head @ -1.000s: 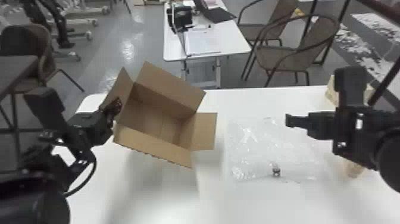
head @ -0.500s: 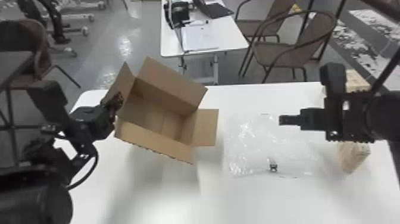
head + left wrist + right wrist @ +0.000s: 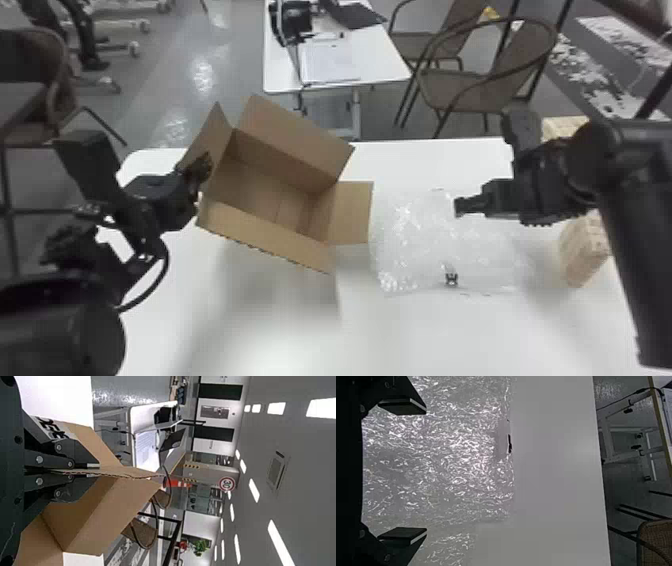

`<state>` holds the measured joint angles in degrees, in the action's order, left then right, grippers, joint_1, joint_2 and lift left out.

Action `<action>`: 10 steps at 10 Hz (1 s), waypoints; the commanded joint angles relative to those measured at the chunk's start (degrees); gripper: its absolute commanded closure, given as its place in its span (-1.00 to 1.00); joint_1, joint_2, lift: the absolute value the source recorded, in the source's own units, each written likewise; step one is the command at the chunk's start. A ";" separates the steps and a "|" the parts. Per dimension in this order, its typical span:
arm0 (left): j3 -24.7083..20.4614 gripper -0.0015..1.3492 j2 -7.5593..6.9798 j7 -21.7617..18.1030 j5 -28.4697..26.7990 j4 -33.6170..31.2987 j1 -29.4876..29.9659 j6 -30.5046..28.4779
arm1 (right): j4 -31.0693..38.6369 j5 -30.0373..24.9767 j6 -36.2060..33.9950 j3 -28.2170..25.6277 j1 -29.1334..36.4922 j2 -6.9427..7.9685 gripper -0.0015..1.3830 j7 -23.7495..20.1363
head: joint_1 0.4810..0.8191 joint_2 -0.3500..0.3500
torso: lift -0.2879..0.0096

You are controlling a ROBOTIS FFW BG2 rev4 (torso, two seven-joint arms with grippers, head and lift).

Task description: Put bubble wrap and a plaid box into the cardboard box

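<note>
My left gripper is shut on the left flap of the cardboard box, which is tilted with its open top and flaps toward the head. In the left wrist view, the gripper pinches the flap edge-on. To the box's right, clear bubble wrap lies flat on the table. Over its right part is my right gripper. Seen from the right wrist, that gripper is open above the wrap, nothing between its fingers. The plaid box is partly hidden behind the right arm.
Another pale patterned surface shows beyond the right arm; I cannot tell whether it belongs to the same box. The white table has its far edge just behind the wrap. Chairs and a second table stand farther back.
My right gripper has moved left over the bubble wrap, and its forearm has swung further into the head view. The left gripper and cardboard box have hardly moved.
</note>
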<state>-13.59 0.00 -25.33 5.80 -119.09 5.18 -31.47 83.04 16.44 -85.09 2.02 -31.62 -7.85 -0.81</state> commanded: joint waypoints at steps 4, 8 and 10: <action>1.72 0.81 -0.35 0.20 0.18 1.23 -1.05 0.09 | -16.95 -0.27 3.61 6.24 -8.45 2.31 -0.70 -0.68 | 0.27 0.12 | 0.20; 2.25 0.81 -1.41 1.25 1.14 1.49 -0.96 0.26 | -25.92 -8.97 6.51 8.79 -10.56 4.51 -0.69 -9.56 | 0.27 0.20 | 0.20; 2.25 0.81 -1.49 1.34 1.23 1.49 -0.96 0.35 | -28.20 -10.46 8.09 9.50 -11.00 4.86 -0.46 -11.05 | 0.27 0.20 | 0.20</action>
<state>-11.33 -1.48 -23.99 7.01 -117.60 4.22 -31.12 55.54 6.34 -77.44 11.37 -42.51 -3.09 -12.45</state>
